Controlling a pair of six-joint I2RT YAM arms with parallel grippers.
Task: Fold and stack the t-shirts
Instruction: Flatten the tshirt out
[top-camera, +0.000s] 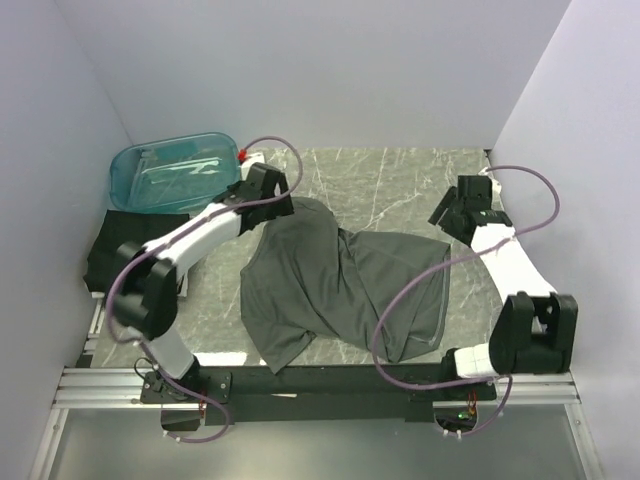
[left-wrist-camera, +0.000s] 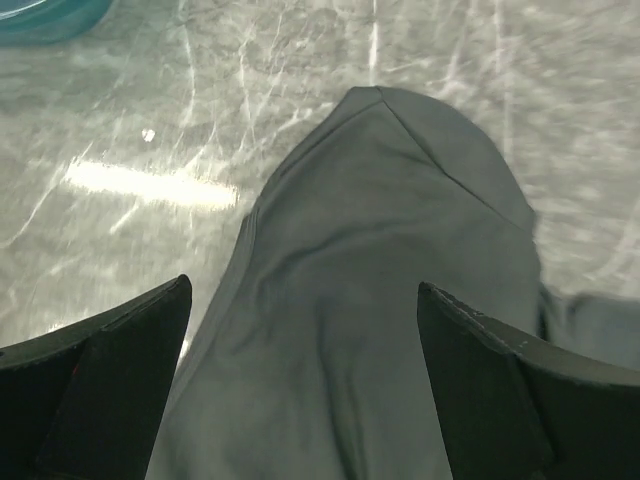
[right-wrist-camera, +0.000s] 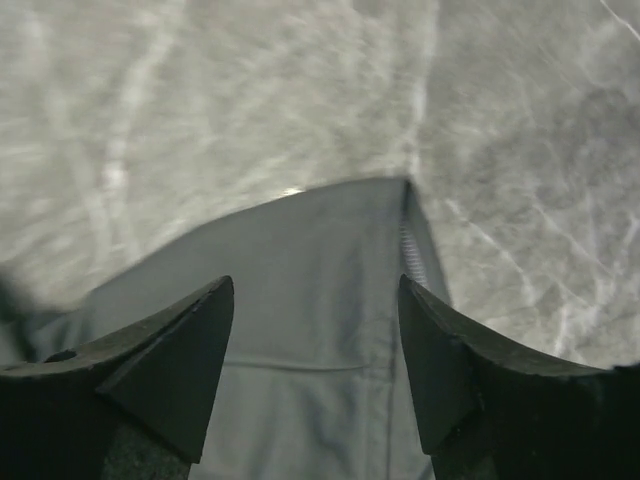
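Note:
A dark grey t-shirt lies rumpled and partly doubled over in the middle of the marble table. My left gripper hovers over its far left corner, jaws wide open with only fabric below them and nothing held. My right gripper sits just off the shirt's far right corner. In the right wrist view its jaws are open above a hemmed corner of the cloth. A dark folded t-shirt pile rests at the left edge.
A translucent teal tub stands at the back left, its corner showing in the left wrist view. Grey walls close in on the left, back and right. A purple cable loops from the right arm over the shirt's near right part.

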